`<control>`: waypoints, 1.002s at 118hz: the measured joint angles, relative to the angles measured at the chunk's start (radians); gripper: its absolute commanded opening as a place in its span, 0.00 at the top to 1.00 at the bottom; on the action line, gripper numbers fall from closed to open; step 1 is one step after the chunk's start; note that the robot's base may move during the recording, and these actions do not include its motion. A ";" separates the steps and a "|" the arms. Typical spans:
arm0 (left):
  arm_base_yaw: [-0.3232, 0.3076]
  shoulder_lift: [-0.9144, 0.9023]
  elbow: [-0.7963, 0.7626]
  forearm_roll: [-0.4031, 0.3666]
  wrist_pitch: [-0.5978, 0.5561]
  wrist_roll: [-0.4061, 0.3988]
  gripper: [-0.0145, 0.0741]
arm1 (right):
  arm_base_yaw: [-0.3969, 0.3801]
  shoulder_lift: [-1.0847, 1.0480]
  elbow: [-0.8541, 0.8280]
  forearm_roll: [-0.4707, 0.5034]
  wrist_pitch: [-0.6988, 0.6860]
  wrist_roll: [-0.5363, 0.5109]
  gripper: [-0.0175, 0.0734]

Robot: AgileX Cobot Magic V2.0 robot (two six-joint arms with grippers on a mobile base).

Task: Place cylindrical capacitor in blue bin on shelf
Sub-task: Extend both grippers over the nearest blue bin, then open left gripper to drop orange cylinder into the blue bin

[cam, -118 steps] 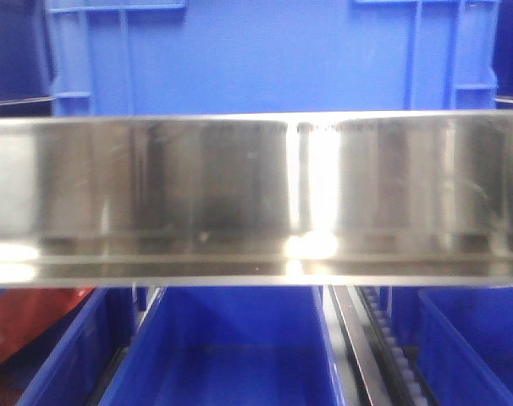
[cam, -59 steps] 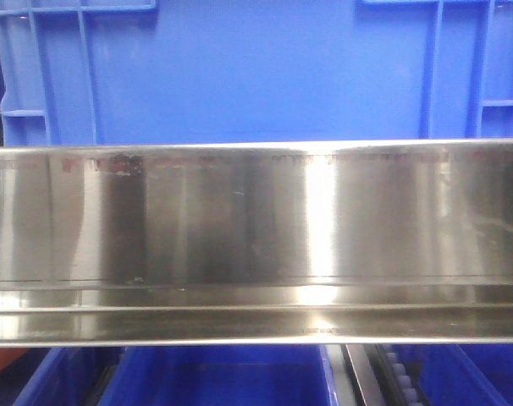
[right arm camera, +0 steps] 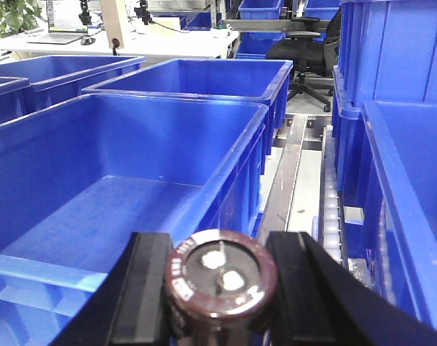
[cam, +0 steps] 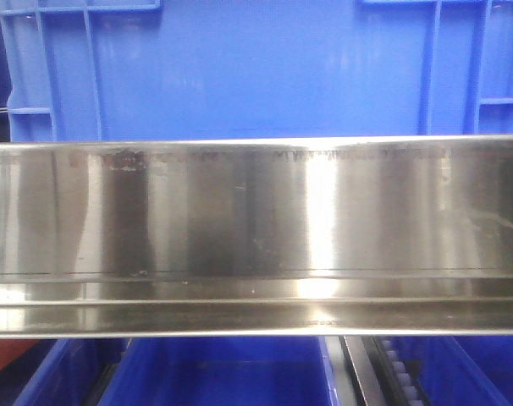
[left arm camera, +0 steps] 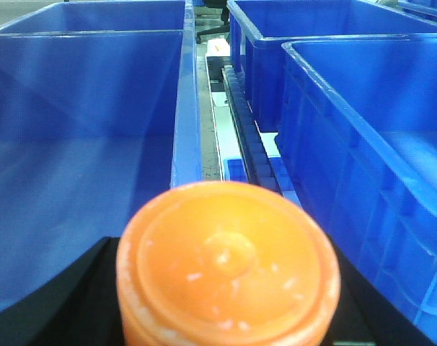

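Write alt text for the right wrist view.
A dark red cylindrical can with a shiny metal end is gripped between the right gripper's black fingers, up close. Beyond it lies an open blue plastic bin, with more blue bins and a metal roller track alongside.

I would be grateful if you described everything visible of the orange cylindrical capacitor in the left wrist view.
The cylindrical capacitor is seen end-on, low in the middle of the view, its bottom cut off by the frame. Its round orange face looks like matte plastic, with a raised rim, a concentric ring and a small central boss, flecked with pale scuffs. Hardly any of its side shows, so no print is readable. Black parts of the left pincer flank it closely, seemingly gripping it. A blue bin lies beyond it.
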 measured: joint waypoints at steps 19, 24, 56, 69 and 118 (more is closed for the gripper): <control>0.000 0.000 0.000 0.000 0.000 0.000 0.96 | 0.000 0.000 0.000 0.000 0.000 0.000 0.98; 0.000 0.000 0.000 0.000 0.000 0.000 0.96 | 0.000 0.000 0.000 0.000 0.000 0.002 0.98; 0.000 0.000 0.000 0.000 0.000 0.000 0.96 | 0.000 0.000 0.000 0.000 0.000 0.002 0.98; 0.000 0.000 0.000 0.000 0.000 0.000 0.96 | 0.000 0.000 0.000 0.000 0.000 0.002 0.98; 0.000 0.002 -0.002 -0.010 -0.038 0.000 0.96 | 0.000 0.000 0.000 0.000 0.000 0.002 0.98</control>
